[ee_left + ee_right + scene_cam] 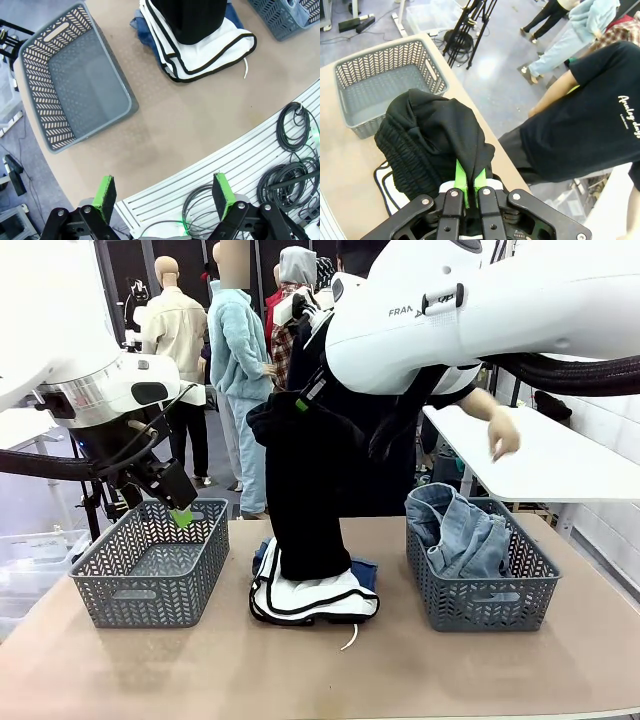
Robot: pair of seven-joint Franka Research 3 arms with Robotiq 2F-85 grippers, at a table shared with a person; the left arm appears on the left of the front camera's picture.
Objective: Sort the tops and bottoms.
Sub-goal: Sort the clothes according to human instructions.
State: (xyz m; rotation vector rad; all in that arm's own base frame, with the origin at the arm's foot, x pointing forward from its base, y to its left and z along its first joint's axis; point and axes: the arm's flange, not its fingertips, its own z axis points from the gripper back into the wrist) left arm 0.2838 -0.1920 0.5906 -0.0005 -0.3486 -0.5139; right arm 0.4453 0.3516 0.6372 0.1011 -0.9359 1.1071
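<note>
- Across the tan table (320, 675), sorting looks partly done. The right basket (485, 602) holds folded blue denim (460, 530), so some bottoms seem sorted. The left basket (140, 595) is empty, so no top has been put away.
- At the table's middle, the black bottoms hang as a tall column. Its long axis runs straight up and down, with the bunched end uppermost. Its lower end rests on the pile beneath.
- Below it lies the white top (315, 600) with thin black trim, spread flat and wider left to right. A piece of blue denim (366, 568) pokes out from beneath it on the far side. Both are left to sort.
- The right gripper (468, 182) has its green pads pinched tight on a fold of the black bottoms, high above the pile.
- The left gripper (164, 192) hovers above the left basket, fingers spread wide, holding nothing.
</note>
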